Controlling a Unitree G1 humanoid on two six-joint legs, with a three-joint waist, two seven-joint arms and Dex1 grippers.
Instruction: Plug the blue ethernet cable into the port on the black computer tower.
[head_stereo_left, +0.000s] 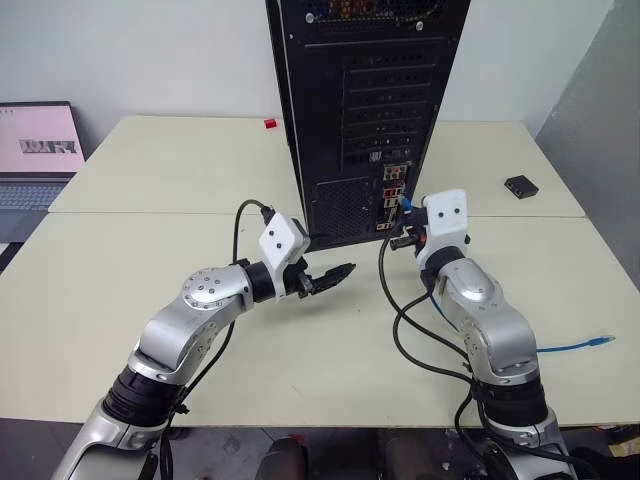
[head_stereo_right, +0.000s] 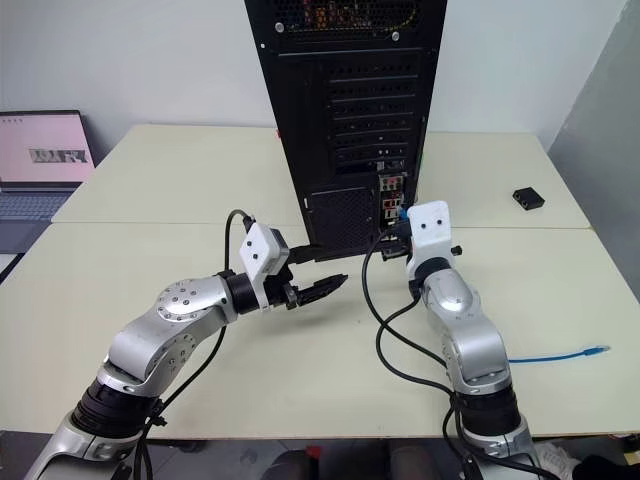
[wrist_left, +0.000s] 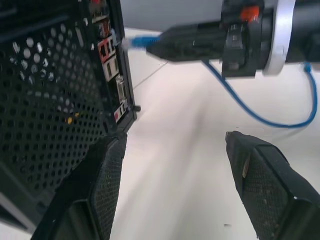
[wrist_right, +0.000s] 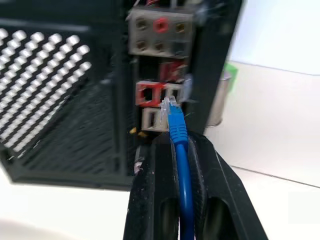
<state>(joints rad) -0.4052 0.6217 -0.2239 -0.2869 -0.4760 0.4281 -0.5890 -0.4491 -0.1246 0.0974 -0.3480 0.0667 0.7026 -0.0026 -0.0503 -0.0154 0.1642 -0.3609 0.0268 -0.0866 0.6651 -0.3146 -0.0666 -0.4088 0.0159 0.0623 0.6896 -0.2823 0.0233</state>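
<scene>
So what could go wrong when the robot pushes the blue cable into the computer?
The plug sits right at the tower's connector strip, beside red sockets; it could slip into the wrong hole or jam on an edge. The right gripper pinches the cable behind the plug, so the tip might bend sideways when pushed. The cable's loose end lies on the table right of the right arm and could snag.

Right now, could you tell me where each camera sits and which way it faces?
Left and right eye views: on the head, looking forward and down at the black computer tower and both arms.
Left wrist view: along the open left gripper toward the tower's corner; the right gripper crosses it.
Right wrist view: along the right gripper, shut on the blue ethernet cable, plug at the port.
Shared by both wrist views: cable plug and connector strip.
</scene>
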